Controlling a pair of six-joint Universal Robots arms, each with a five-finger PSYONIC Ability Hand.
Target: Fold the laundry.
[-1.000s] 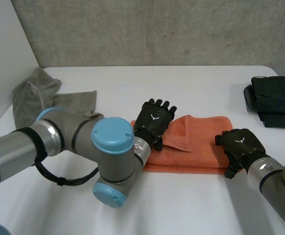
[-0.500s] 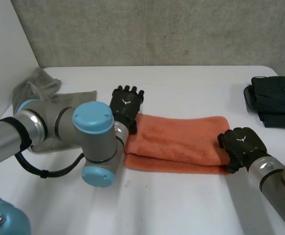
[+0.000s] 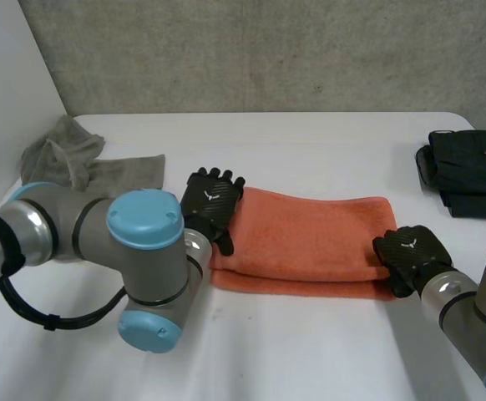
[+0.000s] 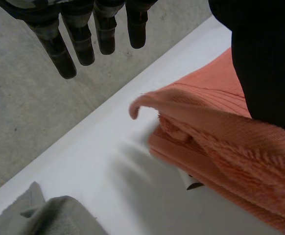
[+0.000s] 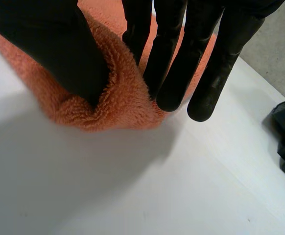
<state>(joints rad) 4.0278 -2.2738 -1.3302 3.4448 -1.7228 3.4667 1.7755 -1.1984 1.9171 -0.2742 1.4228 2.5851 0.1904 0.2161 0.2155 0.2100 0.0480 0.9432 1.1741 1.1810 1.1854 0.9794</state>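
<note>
Grey cloth (image 3: 76, 163) lies crumpled beyond and outboard of my left hand (image 3: 212, 200), untouched, so that piece is all still to do. The left hand rests on the left end of the orange towel (image 3: 310, 238) with its fingers straight and spread, gripping nothing; its wrist view has the thumb lying over the top layer and a towel corner curled up just ahead of the fingertips. I judge the towel about halfway: it is doubled lengthways into a long strip, two layers showing along the near edge, and it wants at least one more fold across. At the strip's other end my right hand (image 3: 408, 255) is clamped on it, a bulge of pile pinched between thumb and straight fingers. Past that hand, well apart, dark garments (image 3: 468, 171) sit in what looks like a stack, possibly done. Against a second ago, the left hand has come off the towel's middle to its left end, the loose flap there is gone and the strip lies flatter, while the right hand has kept its hold
</note>
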